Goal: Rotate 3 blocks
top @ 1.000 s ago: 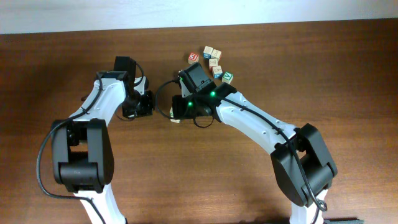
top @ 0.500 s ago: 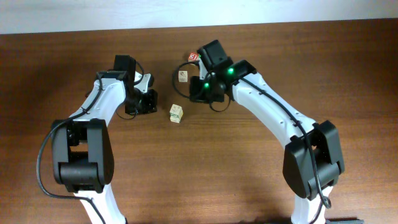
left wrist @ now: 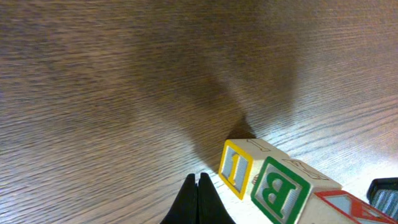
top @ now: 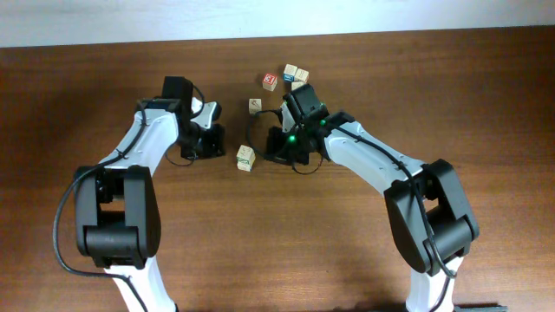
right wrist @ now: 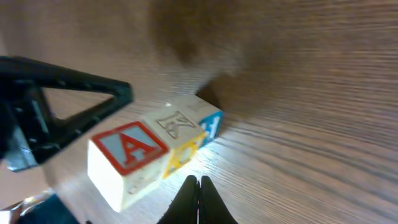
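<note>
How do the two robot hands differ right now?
The left hand sits left of the printed blocks; the right hand sits on their right. The right arm shows green lights; the left arm shows none. Both hands are shut, empty, and point at those blocks.

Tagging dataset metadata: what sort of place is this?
Probably a robotics lab bench. A left arm and a right arm work at a wood-grain table, with small alphabet blocks scattered on it as practice objects.
</note>
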Robot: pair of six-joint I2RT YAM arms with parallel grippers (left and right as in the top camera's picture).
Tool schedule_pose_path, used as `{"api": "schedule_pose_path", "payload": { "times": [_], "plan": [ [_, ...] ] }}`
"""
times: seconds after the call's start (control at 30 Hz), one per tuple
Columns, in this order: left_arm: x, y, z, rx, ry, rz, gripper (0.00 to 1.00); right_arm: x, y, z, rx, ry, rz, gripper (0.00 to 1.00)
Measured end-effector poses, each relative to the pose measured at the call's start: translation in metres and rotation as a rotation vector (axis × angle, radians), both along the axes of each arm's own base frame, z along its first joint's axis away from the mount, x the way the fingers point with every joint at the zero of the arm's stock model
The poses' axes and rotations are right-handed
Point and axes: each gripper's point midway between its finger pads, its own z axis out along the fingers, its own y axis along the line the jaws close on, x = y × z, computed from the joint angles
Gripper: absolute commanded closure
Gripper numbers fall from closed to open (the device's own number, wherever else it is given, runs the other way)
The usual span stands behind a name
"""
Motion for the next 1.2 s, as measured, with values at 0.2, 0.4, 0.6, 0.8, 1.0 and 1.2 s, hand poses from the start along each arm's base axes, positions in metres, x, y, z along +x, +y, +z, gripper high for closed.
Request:
{"api": "schedule_pose_path", "payload": {
  "times": [0.2, 0.4, 0.6, 0.8, 1.0, 1.2],
  "plan": [
    [-0.003, -0.012, 0.000, -0.006, 0.000, -0.027, 1.00, -0.001, 0.006, -0.009, 0.030, 0.027, 0.006, 0.96],
    [-0.003, -0.012, 0.001, -0.007, -0.003, -0.029, 1.00, 0.002, 0.008, -0.010, 0.038, 0.025, -0.006, 0.96],
    [-0.003, -0.013, 0.001, -0.009, -0.002, -0.029, 1.00, 0.004, 0.011, -0.014, 0.044, 0.033, -0.017, 0.96],
    [-0.003, -0.013, 0.001, -0.009, -0.002, -0.029, 1.00, 0.006, 0.012, -0.017, 0.048, 0.032, -0.021, 0.96],
    [-0.003, -0.013, 0.001, -0.010, -0.002, -0.029, 1.00, 0.002, 0.021, -0.016, 0.054, 0.020, -0.002, 0.96],
    [-0.003, -0.013, 0.001, -0.010, -0.002, -0.029, 1.00, 0.001, 0.025, -0.015, 0.058, 0.011, 0.006, 0.96]
  ]
}}
